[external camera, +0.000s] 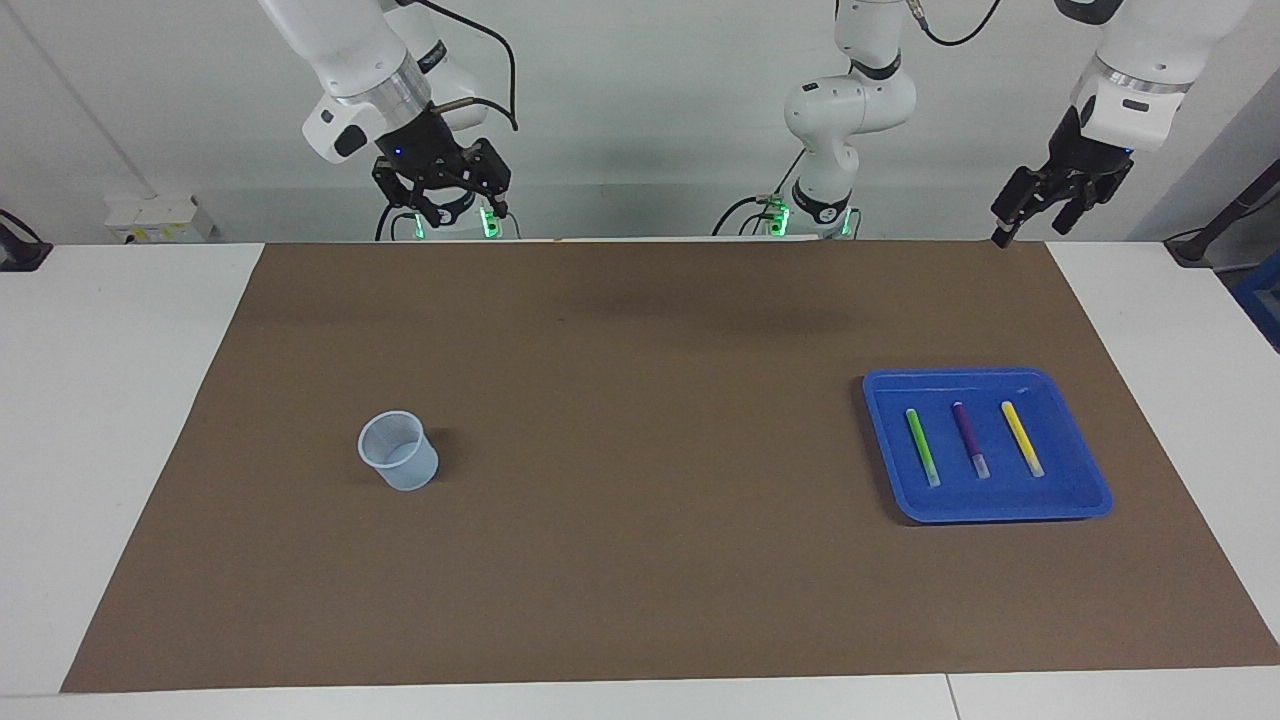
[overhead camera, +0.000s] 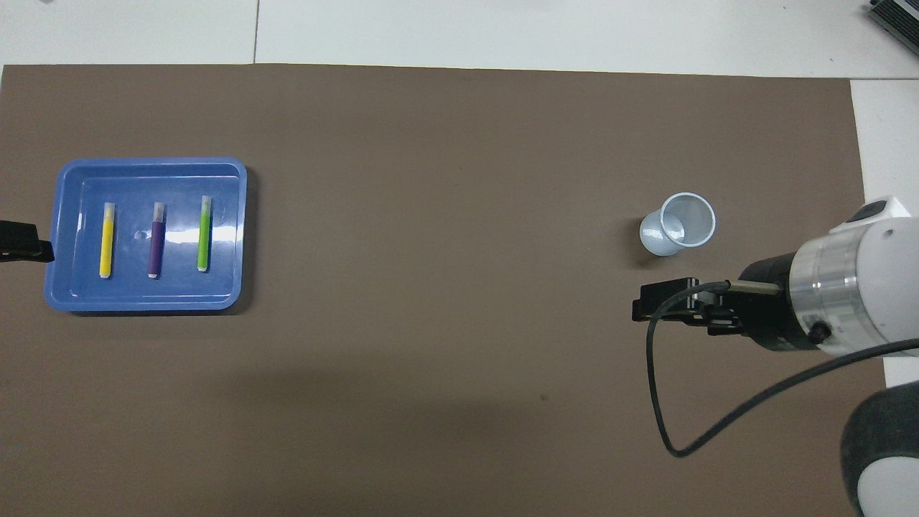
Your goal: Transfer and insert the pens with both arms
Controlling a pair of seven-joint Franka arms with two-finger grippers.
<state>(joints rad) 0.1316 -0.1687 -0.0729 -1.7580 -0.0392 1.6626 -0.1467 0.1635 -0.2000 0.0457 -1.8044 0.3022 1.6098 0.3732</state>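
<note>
Broadly, the white worktop (external camera: 120, 420) carries a brown mat (external camera: 640, 560), and both arms hang high above the mat's edge nearest the robots. Well below and forward of the left tool (external camera: 1040, 205) sits a blue tray (external camera: 1085, 500) holding three pens side by side, none touching: the green pen (external camera: 921, 445), the purple pen (external camera: 969, 438) and the yellow pen (external camera: 1021, 436), pale tips pointing away from the robots. Well below the right tool (external camera: 447, 195) stands an upright pale plastic cup (external camera: 398, 451), empty as far as I can tell. Both tools are spread wide and hold nothing.

The pens look light, stiff and smooth, so they may roll or slip; a pinch across the middle of the barrel seems safest. The cup looks light enough to tip if a pen strikes its rim.
</note>
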